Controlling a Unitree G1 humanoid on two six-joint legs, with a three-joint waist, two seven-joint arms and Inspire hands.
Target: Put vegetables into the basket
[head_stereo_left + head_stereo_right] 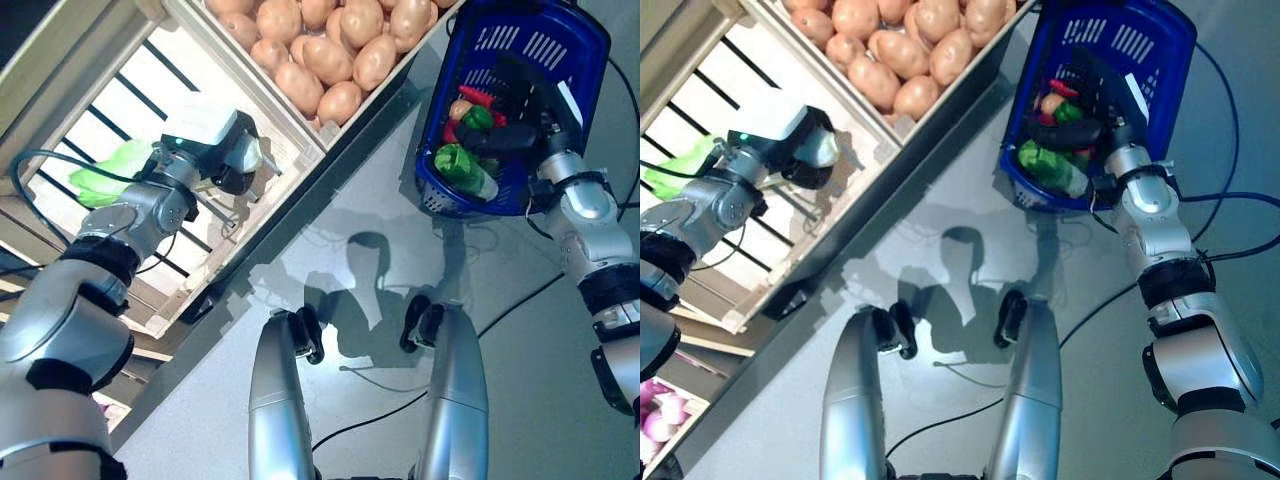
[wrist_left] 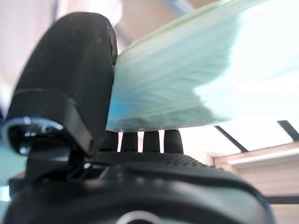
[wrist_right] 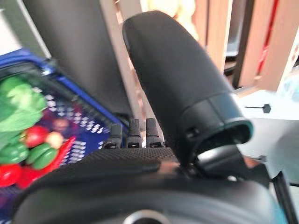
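The left hand (image 1: 232, 158) clamps a pale green leafy vegetable (image 2: 196, 79) over the slatted crate (image 1: 265, 190) (plain only in its wrist view). The right hand (image 1: 510, 135) is open and empty at the blue basket.

Basket (image 1: 580, 40): blue, slotted wall. Inside it: green leafy vegetable (image 1: 458, 165), red pepper (image 1: 476, 96), green pepper (image 1: 477, 118). Potatoes (image 1: 330, 55): tan-brown, in pale wooden crate (image 1: 290, 140). Leafy vegetable (image 2: 196, 74) in left hand (image 1: 232, 150): pale green, veined. Floor (image 1: 400, 230): grey.
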